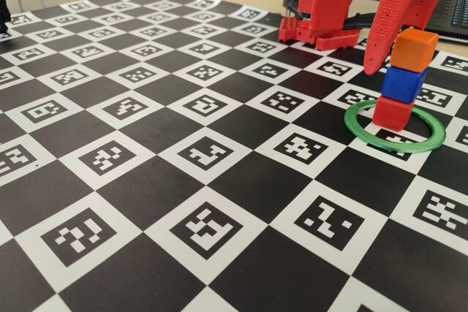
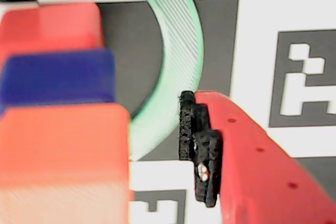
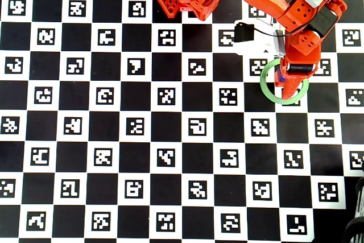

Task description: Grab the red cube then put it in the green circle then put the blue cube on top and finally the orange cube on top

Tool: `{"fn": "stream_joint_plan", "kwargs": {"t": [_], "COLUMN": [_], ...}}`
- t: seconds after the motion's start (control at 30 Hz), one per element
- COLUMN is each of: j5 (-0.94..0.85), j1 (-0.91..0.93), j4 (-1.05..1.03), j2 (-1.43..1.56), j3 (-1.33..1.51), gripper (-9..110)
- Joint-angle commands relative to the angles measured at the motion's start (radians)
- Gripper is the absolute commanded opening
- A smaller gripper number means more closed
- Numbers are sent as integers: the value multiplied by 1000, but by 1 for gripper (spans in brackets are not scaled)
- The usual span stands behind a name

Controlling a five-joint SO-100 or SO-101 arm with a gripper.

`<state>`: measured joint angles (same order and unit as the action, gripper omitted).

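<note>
Red cube (image 1: 392, 112), matte and small, sits inside the green ring (image 1: 395, 126) toward its far side. One blue cube (image 1: 404, 83) rests on it, and one orange cube (image 1: 413, 50) tops that, slightly askew. Gripper (image 1: 384, 52) stands beside the stack with fingers apart, holding nothing.

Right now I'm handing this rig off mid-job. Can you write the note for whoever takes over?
Gripper: open and holding nothing. One of its fingers stands beside the stack, clear of it.
Red cube: on the board inside the green circle.
Blue cube: on top of the red cube.
Orange cube: on top of the blue cube, sitting slightly off-square.
Done: all three cubes stacked in order inside the ring.
Left: only to back the arm away, probably best upward, without brushing the stack.
</note>
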<state>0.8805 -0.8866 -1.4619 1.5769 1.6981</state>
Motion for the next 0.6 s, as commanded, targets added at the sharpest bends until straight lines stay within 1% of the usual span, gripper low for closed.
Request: {"fn": "stream_joint_plan", "kwargs": {"t": [0.0, 0.1, 0.2, 0.4, 0.47, 0.57], "j5": [-12, -35, -97, -293, -385, -511], "j1": [-37, -43, -8, 199, 285, 416], "j4": [-95, -163, -199, -298, -311, -311], "j2": [110, 146, 195, 273, 301, 339], "j3": [-161, -227, -239, -301, -304, -276], "gripper": [45, 44, 43, 36, 31, 18]}}
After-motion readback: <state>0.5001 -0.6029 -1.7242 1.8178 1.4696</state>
